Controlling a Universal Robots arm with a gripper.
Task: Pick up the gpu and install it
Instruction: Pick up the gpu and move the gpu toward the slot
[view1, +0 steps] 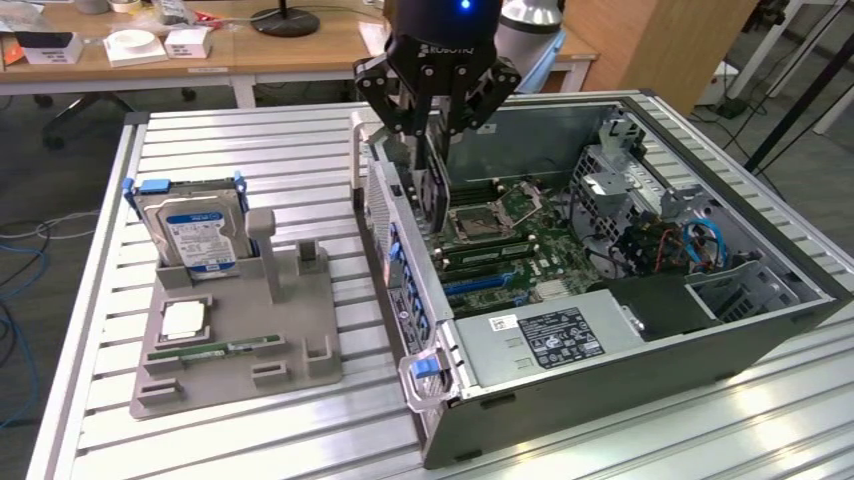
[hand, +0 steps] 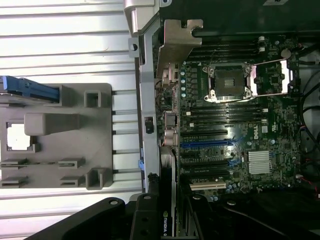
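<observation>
The open side of the black tower computer case (view1: 641, 390) leaves the green motherboard (view1: 534, 215) reachable from above. There the black gripper (view1: 429, 165) grips the thin dark gpu card (view1: 434, 200) on edge, just beside the perforated silvery rear wall (view1: 380, 220). A grey metal drive cage (view1: 614, 185) and blue cables (view1: 701, 245) crowd the exterior view's right. The grey plastic parts holder (view1: 240, 330) with its upright blue-labelled hard drive (view1: 198, 235) stands apart on the slatted aluminium table (view1: 240, 140).

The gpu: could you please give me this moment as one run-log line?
gripper: holds gpu | gpu: upright, over motherboard, beside computer case rear wall | seated: cannot tell
</observation>
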